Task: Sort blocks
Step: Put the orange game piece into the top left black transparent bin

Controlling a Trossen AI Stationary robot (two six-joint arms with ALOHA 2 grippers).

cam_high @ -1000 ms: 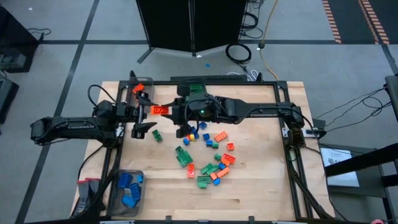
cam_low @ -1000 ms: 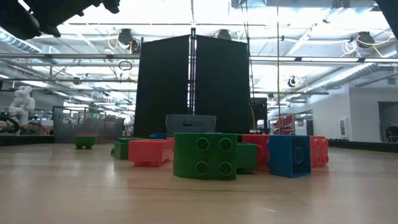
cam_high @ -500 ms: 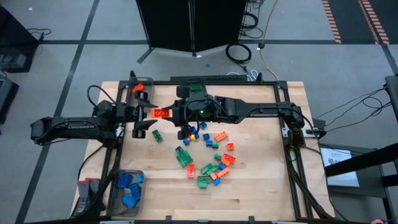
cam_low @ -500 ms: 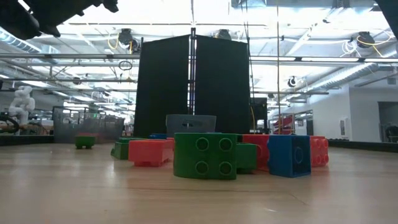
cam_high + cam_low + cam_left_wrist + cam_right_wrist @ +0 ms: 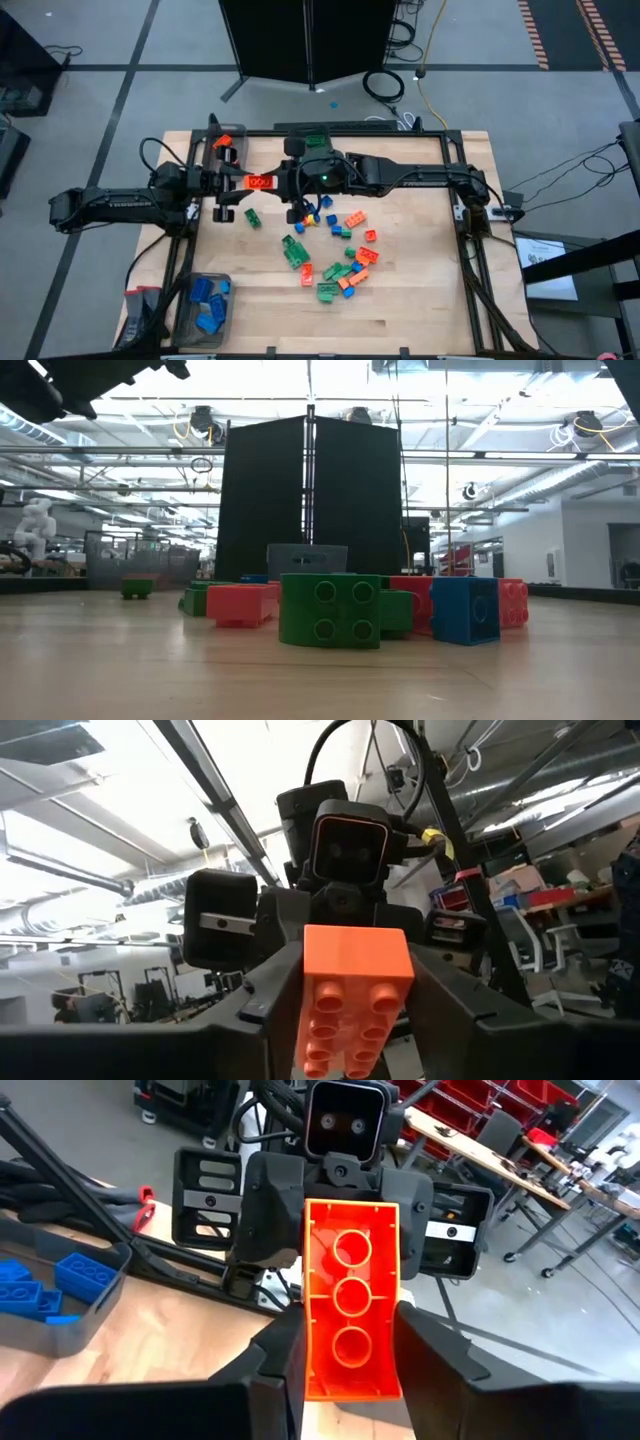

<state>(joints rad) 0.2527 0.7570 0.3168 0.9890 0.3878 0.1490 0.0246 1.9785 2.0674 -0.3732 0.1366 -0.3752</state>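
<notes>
Overhead, the two arms meet above the far-left part of the table (image 5: 420, 300). The left gripper (image 5: 246, 184) and the right gripper (image 5: 273, 183) face each other, tip to tip, with one orange brick (image 5: 260, 182) held in the air between them. Compared with a second ago the brick has drifted only slightly, and neither arm has pulled away. I judge this to be a handover still in progress, with the brick not yet on its way to a bin. The loose bricks (image 5: 338, 262) lie in a scatter in the middle of the table, to the right of the meeting point. A grey bin (image 5: 186, 322) with blue bricks in it stands at the near-left corner.

Level with the table, nothing has moved. A green brick (image 5: 330, 610) stands nearest, with a blue brick (image 5: 465, 610) to its right, and both grippers are above this picture.

From the left wrist, the left gripper's (image 5: 356, 982) fingers lie close against both sides of the orange brick (image 5: 355, 1005), gripping it, studs towards the camera.

From the right wrist, the right gripper (image 5: 350, 1342) is likewise narrowed onto the orange brick (image 5: 350, 1295), whose hollow underside faces the camera. One of the two has to let go before the sorting can go on.
</notes>
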